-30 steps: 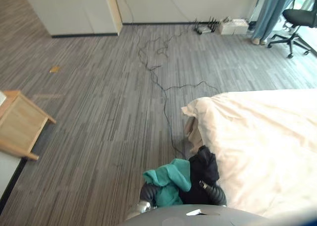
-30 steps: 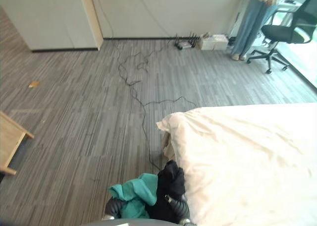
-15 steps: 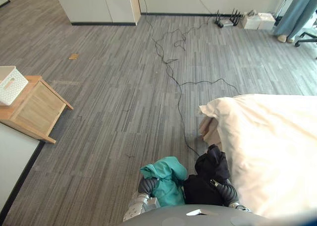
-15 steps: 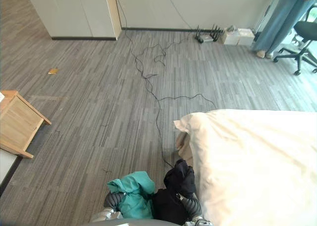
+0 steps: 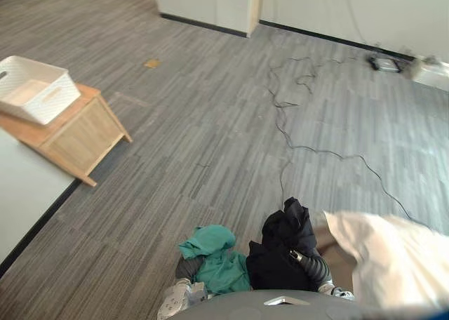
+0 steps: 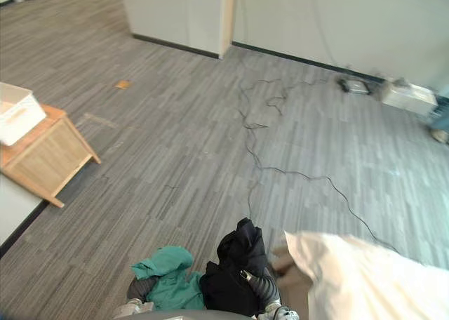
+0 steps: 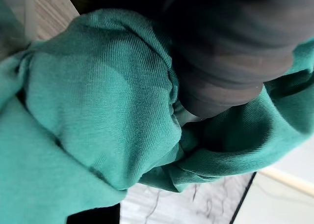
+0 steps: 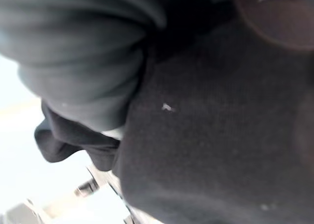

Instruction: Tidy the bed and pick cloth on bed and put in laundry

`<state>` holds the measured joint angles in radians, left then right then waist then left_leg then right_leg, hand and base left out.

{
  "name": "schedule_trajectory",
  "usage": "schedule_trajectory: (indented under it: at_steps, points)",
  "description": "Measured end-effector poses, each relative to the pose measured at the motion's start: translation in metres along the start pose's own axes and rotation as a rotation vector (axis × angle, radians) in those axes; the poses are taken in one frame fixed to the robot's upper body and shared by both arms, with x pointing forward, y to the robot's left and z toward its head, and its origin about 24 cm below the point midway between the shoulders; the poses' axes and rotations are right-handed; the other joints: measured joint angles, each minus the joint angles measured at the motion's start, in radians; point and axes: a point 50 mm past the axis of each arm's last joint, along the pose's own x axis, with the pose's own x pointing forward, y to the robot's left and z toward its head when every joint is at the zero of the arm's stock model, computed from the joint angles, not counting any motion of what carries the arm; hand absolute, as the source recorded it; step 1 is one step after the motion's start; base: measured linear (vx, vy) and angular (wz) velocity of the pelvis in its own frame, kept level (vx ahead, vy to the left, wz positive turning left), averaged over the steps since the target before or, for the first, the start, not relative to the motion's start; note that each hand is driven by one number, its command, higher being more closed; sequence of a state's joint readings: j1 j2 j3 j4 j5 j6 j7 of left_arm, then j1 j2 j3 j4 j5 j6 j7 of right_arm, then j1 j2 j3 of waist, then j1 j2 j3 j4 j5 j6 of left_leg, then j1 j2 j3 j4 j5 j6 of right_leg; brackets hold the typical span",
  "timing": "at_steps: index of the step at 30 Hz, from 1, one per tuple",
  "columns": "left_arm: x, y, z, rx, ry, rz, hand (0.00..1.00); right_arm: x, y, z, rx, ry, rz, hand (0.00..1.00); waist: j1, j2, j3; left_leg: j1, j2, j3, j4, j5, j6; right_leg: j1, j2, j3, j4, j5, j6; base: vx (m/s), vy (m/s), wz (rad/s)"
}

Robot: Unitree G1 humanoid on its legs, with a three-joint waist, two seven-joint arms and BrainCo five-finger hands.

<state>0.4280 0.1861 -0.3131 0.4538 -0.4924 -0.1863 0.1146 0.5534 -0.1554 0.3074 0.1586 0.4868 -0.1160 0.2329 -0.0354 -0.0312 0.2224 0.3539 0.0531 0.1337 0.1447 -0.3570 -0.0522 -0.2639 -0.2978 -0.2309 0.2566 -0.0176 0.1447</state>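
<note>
A teal cloth is bunched over my left hand, low in the eye views and off the floor. Its folds gather right against the hand's dark cover. A black cloth hangs the same way over my right hand, just to the right of the teal one, and it fills most of the right wrist view. The cream bed cover's corner lies at the lower right, close beside the black cloth. A white slatted basket stands on a wooden side table at the far left.
Grey striped carpet stretches ahead to a pale wall with a cabinet. A thin black cable snakes across the floor from the wall towards the bed. A white surface with a dark edge lies at the left.
The camera has swung to the left: the bed has slid off to the right edge, and the side table with the white basket has come further into view. Both cloths stay on the hands.
</note>
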Motion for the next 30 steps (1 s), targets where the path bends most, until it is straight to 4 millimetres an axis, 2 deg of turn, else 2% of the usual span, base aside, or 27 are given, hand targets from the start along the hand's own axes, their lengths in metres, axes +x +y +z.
schedule_trajectory:
  at_steps: [1, 2, 3, 4, 5, 6, 7, 8, 9, 10, 12, 13, 14, 15, 17, 18, 19, 20, 21, 22, 24, 25, 26, 27, 28, 29, 30]
  points:
    - [-0.002, 0.002, -0.002, -0.005, 0.009, 0.001, 1.00, 0.000, 0.002, 0.000, -0.001, 0.013, 0.006, 1.00, 0.000, 0.008, -0.004, 0.023, 0.028, -0.027, 0.025, -0.042, -0.024, -0.013, 0.010, 0.025, 0.083, 0.062, -0.029, 0.60, -0.415, 0.88]
    - [-0.005, 0.000, -0.010, -0.022, 0.041, -0.008, 1.00, 0.000, -0.001, 0.002, -0.020, 0.023, 0.004, 1.00, -0.004, 0.047, -0.023, 0.032, 0.084, -0.045, 0.057, -0.072, -0.044, -0.047, 0.042, 0.012, 0.227, 0.015, -0.063, 0.60, -0.414, 0.64]
    - [-0.006, -0.002, -0.012, -0.042, 0.041, -0.008, 1.00, 0.005, -0.003, 0.006, -0.035, 0.032, 0.004, 1.00, 0.003, 0.070, -0.036, 0.002, 0.118, -0.042, 0.147, -0.064, -0.035, -0.053, 0.053, -0.012, 0.288, -0.048, -0.087, 0.61, -0.418, 0.41]
    - [-0.006, -0.004, -0.011, -0.058, 0.031, -0.010, 1.00, 0.009, -0.004, 0.008, -0.046, 0.035, 0.005, 1.00, 0.004, 0.077, -0.034, -0.038, 0.137, -0.039, 0.236, -0.044, -0.019, -0.050, 0.056, -0.025, 0.312, -0.080, -0.100, 0.48, -0.364, 0.21]
    - [-0.005, -0.009, -0.009, -0.092, 0.019, -0.024, 1.00, 0.014, -0.010, 0.017, -0.085, 0.033, 0.007, 1.00, 0.002, 0.098, -0.018, -0.129, 0.184, -0.044, 0.434, 0.033, 0.025, -0.016, 0.087, -0.050, 0.314, -0.124, -0.119, 0.57, -0.466, 0.19]
    - [-0.004, -0.015, -0.007, -0.138, 0.006, -0.050, 1.00, 0.016, -0.016, 0.025, -0.122, 0.034, 0.009, 1.00, 0.003, 0.142, 0.005, -0.218, 0.252, -0.052, 0.630, 0.198, 0.063, 0.058, 0.140, -0.073, 0.272, -0.154, -0.140, 0.66, -0.497, 0.13]
    - [-0.004, -0.018, -0.007, -0.151, 0.002, -0.069, 1.00, 0.017, -0.019, 0.029, -0.134, 0.039, 0.015, 1.00, 0.010, 0.164, 0.016, -0.284, 0.285, -0.078, 0.770, 0.257, 0.050, 0.123, 0.172, -0.087, 0.225, -0.170, -0.155, 0.54, -0.345, -0.01]
    - [-0.004, -0.020, -0.005, -0.156, -0.008, -0.082, 1.00, 0.017, -0.023, 0.031, -0.141, 0.044, 0.013, 1.00, 0.019, 0.170, 0.020, -0.325, 0.285, -0.091, 0.846, 0.243, 0.044, 0.160, 0.190, -0.088, 0.198, -0.186, -0.167, 0.63, -0.316, -0.18]
    - [-0.004, -0.022, 0.002, -0.152, -0.044, -0.112, 1.00, 0.019, -0.030, 0.041, -0.156, 0.034, -0.003, 1.00, 0.039, 0.163, 0.027, -0.428, 0.231, -0.099, 0.966, 0.190, 0.040, 0.245, 0.210, -0.091, 0.141, -0.214, -0.191, 0.51, -0.237, -0.18]
    - [-0.003, -0.021, 0.004, -0.152, -0.058, -0.121, 1.00, 0.019, -0.032, 0.043, -0.161, 0.035, -0.008, 1.00, 0.042, 0.157, 0.030, -0.465, 0.199, -0.094, 0.982, 0.171, 0.040, 0.278, 0.216, -0.091, 0.113, -0.219, -0.199, 0.60, -0.268, -0.19]
    - [-0.004, -0.022, 0.011, -0.155, -0.101, -0.149, 1.00, 0.018, -0.039, 0.049, -0.166, 0.035, -0.001, 1.00, 0.071, 0.144, 0.033, -0.587, 0.076, -0.023, 0.878, 0.113, 0.024, 0.403, 0.233, -0.088, -0.012, -0.227, -0.207, 0.51, -0.175, -0.28]
    - [-0.004, -0.023, 0.013, -0.156, -0.111, -0.157, 1.00, 0.019, -0.040, 0.051, -0.167, 0.033, 0.004, 1.00, 0.076, 0.141, 0.036, -0.607, 0.054, 0.016, 0.813, 0.110, 0.021, 0.434, 0.237, -0.087, -0.045, -0.227, -0.207, 0.56, -0.131, -0.32]
    - [-0.004, -0.022, 0.015, -0.151, -0.122, -0.170, 1.00, 0.018, -0.040, 0.051, -0.161, 0.037, 0.014, 1.00, 0.082, 0.131, 0.038, -0.627, 0.019, 0.102, 0.630, 0.113, 0.019, 0.487, 0.241, -0.092, -0.102, -0.218, -0.186, 0.46, -0.087, -0.15]
    - [-0.004, -0.022, 0.015, -0.150, -0.122, -0.172, 1.00, 0.016, -0.040, 0.048, -0.152, 0.045, 0.014, 1.00, 0.082, 0.126, 0.035, -0.633, 0.004, 0.149, 0.527, 0.122, 0.017, 0.513, 0.243, -0.106, -0.128, -0.220, -0.174, 0.62, -0.095, -0.03]
    - [-0.006, -0.021, 0.016, -0.154, -0.114, -0.182, 1.00, 0.009, -0.041, 0.040, -0.135, 0.067, 0.010, 1.00, 0.075, 0.114, 0.032, -0.614, -0.056, 0.350, 0.178, 0.229, 0.033, 0.633, 0.264, -0.161, -0.194, -0.239, -0.106, 0.67, -0.079, 0.28]
    - [-0.006, -0.020, 0.015, -0.155, -0.108, -0.184, 1.00, 0.006, -0.042, 0.036, -0.127, 0.078, 0.003, 1.00, 0.075, 0.113, 0.032, -0.606, -0.068, 0.390, 0.121, 0.255, 0.048, 0.659, 0.275, -0.171, -0.198, -0.250, -0.088, 0.66, -0.046, 0.51]
    - [-0.008, -0.020, 0.013, -0.151, -0.098, -0.186, 1.00, -0.001, -0.044, 0.029, -0.114, 0.099, -0.012, 1.00, 0.076, 0.120, 0.025, -0.583, -0.074, 0.452, 0.051, 0.284, 0.092, 0.713, 0.310, -0.182, -0.189, -0.274, -0.048, 0.64, -0.010, 0.52]
    - [-0.006, -0.014, 0.015, -0.144, -0.102, -0.165, 1.00, 0.000, -0.043, 0.020, -0.083, 0.125, -0.027, 1.00, 0.088, 0.080, 0.004, -0.584, -0.095, 0.443, 0.072, 0.323, 0.329, 0.727, 0.296, -0.189, -0.134, -0.299, -0.009, 0.64, -0.001, 0.59]
    - [-0.004, -0.011, 0.015, -0.143, -0.097, -0.150, 1.00, 0.002, -0.041, 0.016, -0.061, 0.133, -0.034, 1.00, 0.086, 0.049, -0.017, -0.586, -0.113, 0.442, 0.090, 0.296, 0.328, 0.710, 0.268, -0.197, -0.085, -0.298, -0.004, 0.65, 0.010, 0.51]
    - [-0.002, -0.006, 0.015, -0.141, -0.087, -0.132, 1.00, 0.006, -0.037, 0.017, -0.056, 0.121, -0.029, 1.00, 0.086, 0.020, -0.042, -0.584, -0.125, 0.428, 0.119, 0.245, 0.351, 0.648, 0.222, -0.190, 0.075, -0.271, 0.035, 0.67, 0.040, 0.32]
    - [-0.001, 0.003, 0.014, -0.139, -0.082, -0.105, 1.00, 0.019, -0.032, 0.029, -0.062, 0.073, -0.004, 1.00, 0.087, -0.002, -0.039, -0.530, -0.146, 0.373, 0.146, 0.171, 0.314, 0.498, 0.142, -0.152, 0.473, -0.118, 0.039, 0.76, 0.068, 0.31]
    - [0.000, 0.005, 0.014, -0.131, -0.076, -0.100, 1.00, 0.022, -0.032, 0.034, -0.063, 0.058, -0.002, 1.00, 0.082, -0.008, -0.031, -0.486, -0.160, 0.340, 0.143, 0.148, 0.299, 0.437, 0.108, -0.135, 0.656, -0.103, 0.038, 0.85, 0.061, 0.85]
    - [0.002, 0.008, 0.011, -0.119, -0.059, -0.090, 1.00, 0.020, -0.036, 0.034, -0.056, 0.053, -0.020, 1.00, 0.079, 0.001, -0.021, -0.397, -0.167, 0.284, 0.133, 0.130, 0.278, 0.377, 0.076, -0.139, 0.836, -0.112, 0.023, 0.71, 0.035, 0.95]
    - [0.003, 0.008, 0.010, -0.118, -0.052, -0.086, 1.00, 0.018, -0.038, 0.033, -0.052, 0.056, -0.028, 1.00, 0.080, 0.009, -0.015, -0.351, -0.168, 0.247, 0.122, 0.128, 0.272, 0.354, 0.063, -0.144, 0.888, -0.124, 0.001, 0.82, 0.003, 1.29]
    - [0.002, 0.006, 0.007, -0.116, -0.030, -0.085, 1.00, 0.013, -0.041, 0.029, -0.043, 0.066, -0.035, 1.00, 0.071, 0.022, -0.012, -0.268, -0.168, 0.176, 0.093, 0.136, 0.255, 0.298, 0.048, -0.154, 0.922, -0.153, -0.049, 0.49, -0.047, 1.33]
    - [0.002, 0.007, 0.006, -0.108, -0.021, -0.076, 1.00, 0.009, -0.042, 0.027, -0.037, 0.070, -0.038, 1.00, 0.060, 0.019, -0.016, -0.229, -0.168, 0.117, 0.074, 0.138, 0.245, 0.245, 0.041, -0.147, 0.894, -0.175, -0.068, 0.58, -0.096, 1.82]
    - [0.003, 0.010, 0.009, -0.097, -0.024, -0.066, 1.00, 0.007, -0.043, 0.027, -0.017, 0.061, -0.033, 1.00, 0.048, 0.008, -0.018, -0.194, -0.166, 0.044, 0.059, 0.133, 0.228, 0.167, 0.035, -0.128, 0.807, -0.214, -0.063, 0.55, -0.146, 1.59]
